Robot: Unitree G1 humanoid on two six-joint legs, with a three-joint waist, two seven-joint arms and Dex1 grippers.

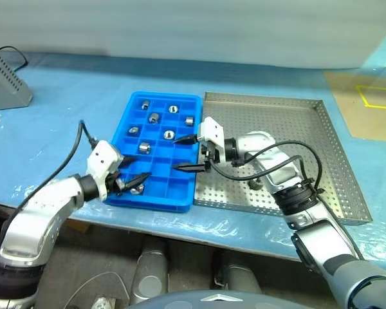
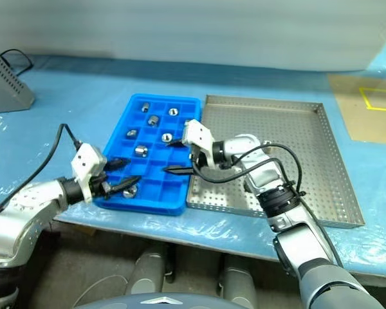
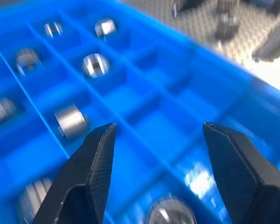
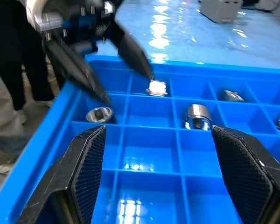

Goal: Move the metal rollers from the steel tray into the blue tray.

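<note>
I see a blue-covered table, grey box upper left, yellow-taped brown floor upper right.

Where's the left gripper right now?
In the left eye view, the left gripper is open over the near left corner of the blue tray, just above a metal roller lying in a compartment there.

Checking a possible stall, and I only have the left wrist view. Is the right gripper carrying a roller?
Observer: No. The right gripper is open and empty, over the blue tray on its side nearest the steel tray.
Operator: Anything left in the steel tray?
Observer: More than one roller, partly hidden by the right arm. I cannot be sure how many.
Operator: How many in blue?
Observer: Nine metal rollers, each in its own compartment. One lies under the open left gripper.
</note>
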